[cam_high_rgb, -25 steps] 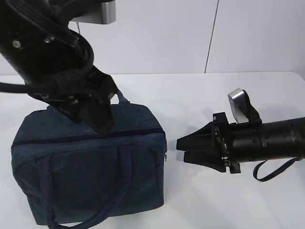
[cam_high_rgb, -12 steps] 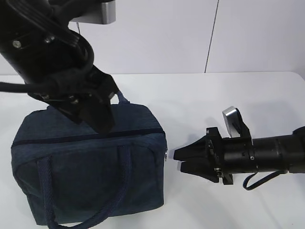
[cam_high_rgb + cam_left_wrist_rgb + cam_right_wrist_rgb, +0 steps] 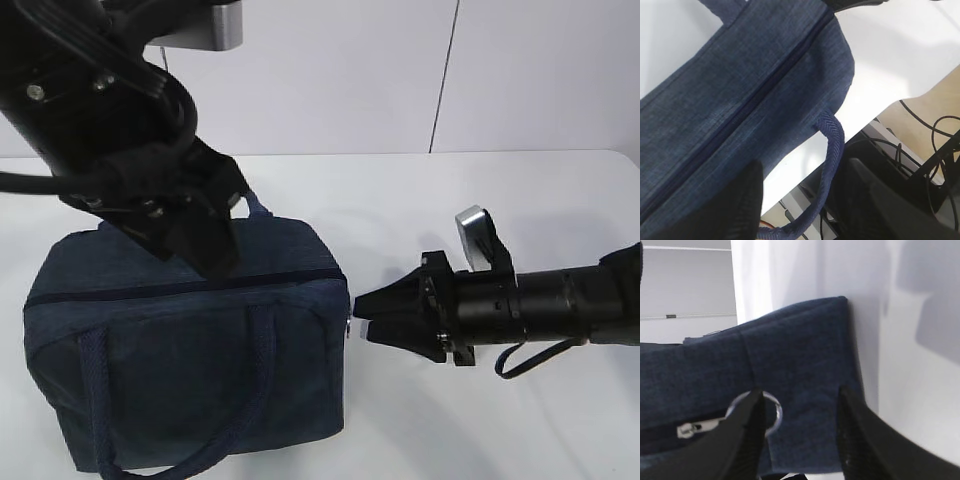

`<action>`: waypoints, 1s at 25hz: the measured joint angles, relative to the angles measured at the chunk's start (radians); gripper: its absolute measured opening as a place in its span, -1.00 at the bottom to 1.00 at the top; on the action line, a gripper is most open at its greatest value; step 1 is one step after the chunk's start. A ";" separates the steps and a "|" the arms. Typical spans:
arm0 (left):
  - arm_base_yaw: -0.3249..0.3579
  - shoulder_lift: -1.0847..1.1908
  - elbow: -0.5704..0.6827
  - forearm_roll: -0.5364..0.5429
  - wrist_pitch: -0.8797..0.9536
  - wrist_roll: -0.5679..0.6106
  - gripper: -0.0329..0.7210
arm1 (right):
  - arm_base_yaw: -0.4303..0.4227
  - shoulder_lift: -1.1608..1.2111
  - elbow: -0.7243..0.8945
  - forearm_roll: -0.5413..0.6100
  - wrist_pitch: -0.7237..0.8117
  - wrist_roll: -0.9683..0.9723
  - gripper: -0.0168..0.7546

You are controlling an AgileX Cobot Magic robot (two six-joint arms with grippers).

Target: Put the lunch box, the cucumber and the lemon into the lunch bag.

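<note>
One right hand point(image 3: 362, 320) half-open, empty, lower and nearer lunch bag point(image 3: 190, 350) than before

Lab: white table point(image 3: 420, 200), loose cables point(image 3: 935, 145)

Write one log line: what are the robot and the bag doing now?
bag: zipped shut | left end effector: open, over bag top | right end effector: open, at zipper ring | food: not visible

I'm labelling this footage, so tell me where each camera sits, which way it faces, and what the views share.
Exterior: faces the table at a slant; lunch bag left, both arms visible.
Left wrist: on the left arm, looking down on the bag's closed zipper; left gripper fingers frame a handle strap.
Right wrist: on the right arm, facing the bag's end and ring pull; right gripper open.
Shared: the bag.
</note>
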 joint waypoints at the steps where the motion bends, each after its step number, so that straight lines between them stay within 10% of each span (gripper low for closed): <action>1: 0.000 0.000 0.000 0.000 0.000 0.000 0.09 | 0.002 0.000 -0.010 0.000 0.000 0.005 -0.09; 25: 0.000 0.000 0.000 0.012 0.000 0.000 0.09 | 0.054 0.007 -0.132 -0.083 0.002 0.247 -0.09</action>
